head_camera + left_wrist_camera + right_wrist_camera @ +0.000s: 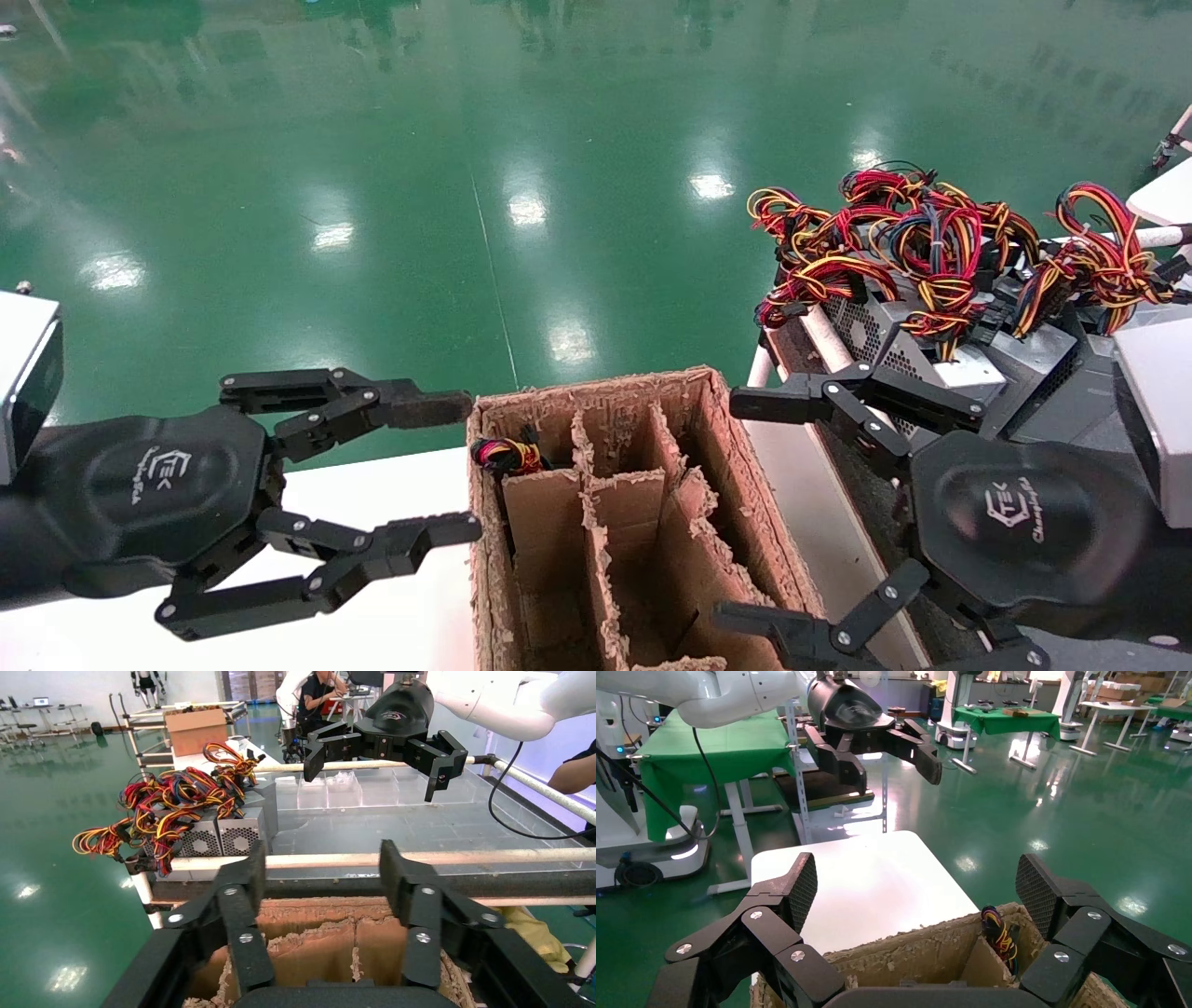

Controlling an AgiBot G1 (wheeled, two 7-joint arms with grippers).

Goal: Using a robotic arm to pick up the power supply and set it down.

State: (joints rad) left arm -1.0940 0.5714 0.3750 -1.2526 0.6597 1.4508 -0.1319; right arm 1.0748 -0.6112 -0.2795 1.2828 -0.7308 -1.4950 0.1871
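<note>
The left gripper [461, 471] hangs above the white table [391, 615], level with the left wall of the cardboard divider box [717, 391]. Its jaws stand about half open and hold nothing. Both fingertips point toward the box and stop just short of its left wall; whether the nearer fingertip touches the cardboard cannot be told.

The right gripper [745, 513] hangs at the opposite side of the box, over its right wall. Its jaws stand wide apart and also hold nothing. One finger [778, 403] reaches toward the far right corner of the box; the other finger [759, 623] sits over the near right edge.

The power supplies [931, 349] lie in a cluster behind and outboard of the right gripper, on a rack with a pale tube rail [422, 859]. They are grey metal boxes with perforated vent sides. Their wire bundles [922, 238], red, yellow, black and blue, are piled on top of them. No finger touches any power supply.

Between the two grippers, the box interior is split by ragged cardboard partitions [633, 485] into narrow cells. A small coil of red and yellow wires [506, 456] shows in the far left cell, just beyond the left gripper's fingertips. What the coil is attached to is hidden by the cell walls.

The green floor [466, 140] lies beyond both grippers.
</note>
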